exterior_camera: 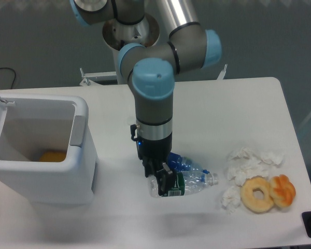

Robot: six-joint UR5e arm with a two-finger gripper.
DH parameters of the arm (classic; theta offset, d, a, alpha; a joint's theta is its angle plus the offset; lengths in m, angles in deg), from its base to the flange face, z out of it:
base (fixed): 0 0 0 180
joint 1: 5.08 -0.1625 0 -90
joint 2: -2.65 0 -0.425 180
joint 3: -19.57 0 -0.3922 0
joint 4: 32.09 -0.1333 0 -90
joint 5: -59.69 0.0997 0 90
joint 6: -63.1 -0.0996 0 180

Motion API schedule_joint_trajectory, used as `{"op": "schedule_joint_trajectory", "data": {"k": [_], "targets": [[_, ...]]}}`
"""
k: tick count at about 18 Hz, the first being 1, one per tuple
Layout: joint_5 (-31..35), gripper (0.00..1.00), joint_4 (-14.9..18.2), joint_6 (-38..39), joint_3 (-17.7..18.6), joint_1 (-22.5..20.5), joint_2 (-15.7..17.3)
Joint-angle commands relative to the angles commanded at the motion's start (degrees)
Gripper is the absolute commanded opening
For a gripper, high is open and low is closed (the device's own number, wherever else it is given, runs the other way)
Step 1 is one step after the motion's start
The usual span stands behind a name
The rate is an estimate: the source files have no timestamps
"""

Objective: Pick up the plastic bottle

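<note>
The end effector (pixel 165 179) is clenched on the plastic bottle (pixel 184 183), its dark fingers pinching the bottle at the dark green label band. The bottle lies roughly level, its clear neck pointing away to the right of the end effector and its clear base poking out on the left side; whether it rests on the white desk (pixel 233 104) or hangs above it cannot be told. Just behind the end effector, partly hidden by it and by the held bottle, lies a larger bottle with a blue label (pixel 179 161). Further right of the end effector sit several crumpled white tissues (pixel 246 166), and beyond them a ring doughnut (pixel 257 194) touching a second, orange-brown pastry (pixel 283 190). To the left of the end effector stands an open white bin (pixel 78 150) with something orange (pixel 52 156) lying at its bottom. The arm's grey and light-blue joints (pixel 153 78) rise straight above the end effector, with the wrist pointing down at the desk.
</note>
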Motion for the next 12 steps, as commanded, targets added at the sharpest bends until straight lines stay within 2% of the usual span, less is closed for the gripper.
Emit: {"op": "schedule_joint_trajectory", "data": {"k": [12], "targets": [[-2.72,0.69,0.00,0.09,0.09,-1.58,0.70]]}}
